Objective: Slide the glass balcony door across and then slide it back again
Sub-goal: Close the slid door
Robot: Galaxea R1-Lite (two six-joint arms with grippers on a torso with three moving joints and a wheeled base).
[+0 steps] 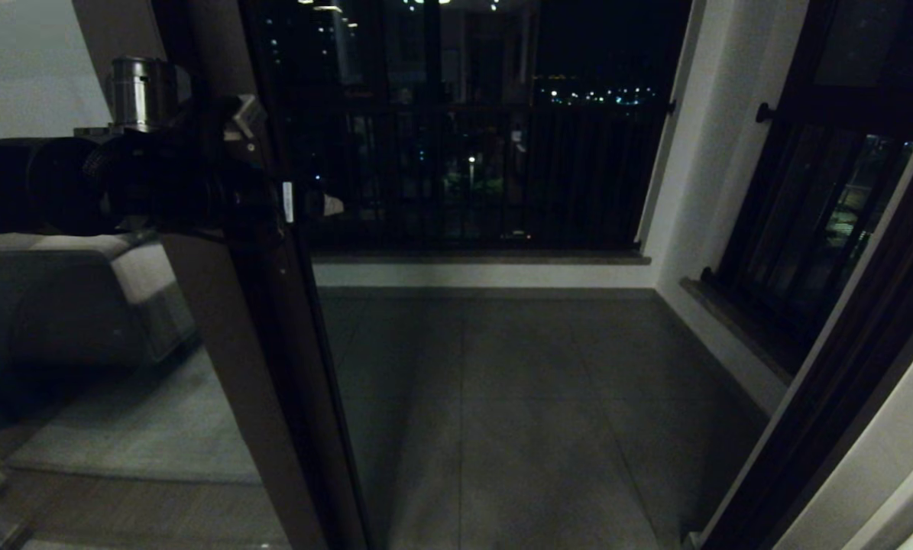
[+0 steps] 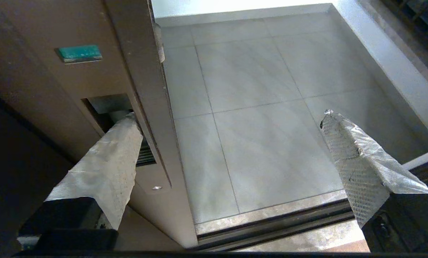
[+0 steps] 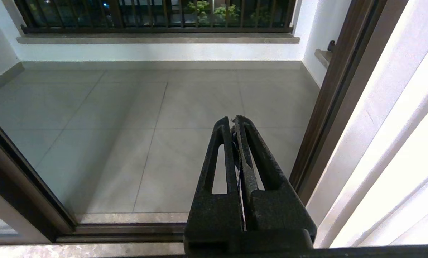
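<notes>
The glass balcony door point(image 1: 273, 328) stands slid over to the left, its dark brown stile running up the left of the head view, and the doorway to the balcony lies open. My left gripper point(image 1: 303, 205) is at the stile at handle height and is open wide. In the left wrist view one finger point(image 2: 110, 161) reaches into the recessed handle point(image 2: 106, 105) of the door point(image 2: 74, 79), while the other finger point(image 2: 353, 161) hangs over the open doorway. Seen only in its own wrist view, my right gripper point(image 3: 233, 120) is shut on nothing, low by the right jamb.
Grey balcony tiles point(image 1: 517, 397) stretch to a black railing point(image 1: 471, 176). The floor track point(image 2: 278, 222) crosses the threshold. A dark jamb point(image 1: 830, 397) and a side window point(image 1: 823, 214) stand on the right, and a white curtain point(image 3: 396, 143) hangs beside my right arm. A sofa point(image 1: 66, 305) shows on the left.
</notes>
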